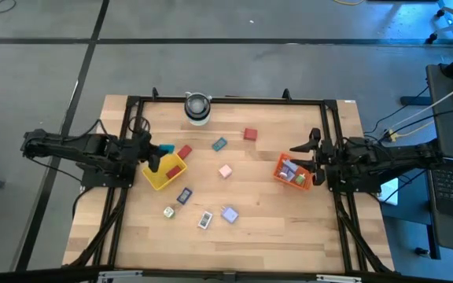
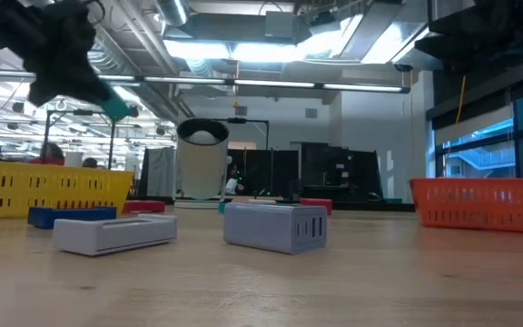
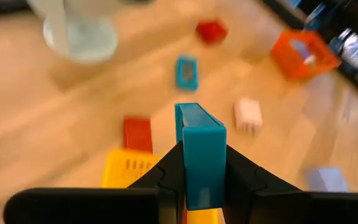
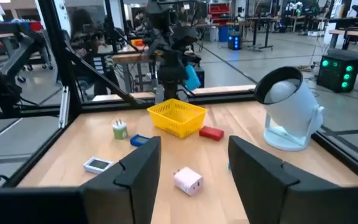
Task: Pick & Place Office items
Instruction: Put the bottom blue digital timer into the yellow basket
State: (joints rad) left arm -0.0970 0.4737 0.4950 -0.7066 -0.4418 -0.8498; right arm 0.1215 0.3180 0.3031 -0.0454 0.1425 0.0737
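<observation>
My left gripper [image 1: 156, 157] hangs over the yellow tray [image 1: 166, 173] at the table's left, shut on a teal block [image 3: 200, 146]. In the low view the block [image 2: 116, 108] shows high above the table. My right gripper [image 4: 201, 171] stands open by the right side of the orange tray [image 1: 292, 171], which holds a few pieces, and has nothing between its fingers. Loose office items lie flat on the wood: a red piece [image 1: 184, 152] beside the yellow tray, a teal one [image 1: 219, 145], a red one [image 1: 249, 134], a pink one [image 1: 226, 170] and a dark blue one [image 1: 184, 195]. My left gripper pinches the teal block by its two broad sides [image 3: 194, 186] between the two fingers. The fingers slant down from the table's left, and the block's free end [image 3: 197, 118] sticks out forward past them. The block is lifted clear, above the yellow tray.
A white-and-grey cylinder [image 1: 197, 108] stands at the far edge. White, pale blue and green-topped pieces [image 1: 204, 220] lie toward the near edge. Black frame rails [image 1: 124, 141] run along the table's left, right and far sides. The pink piece lies between the two trays.
</observation>
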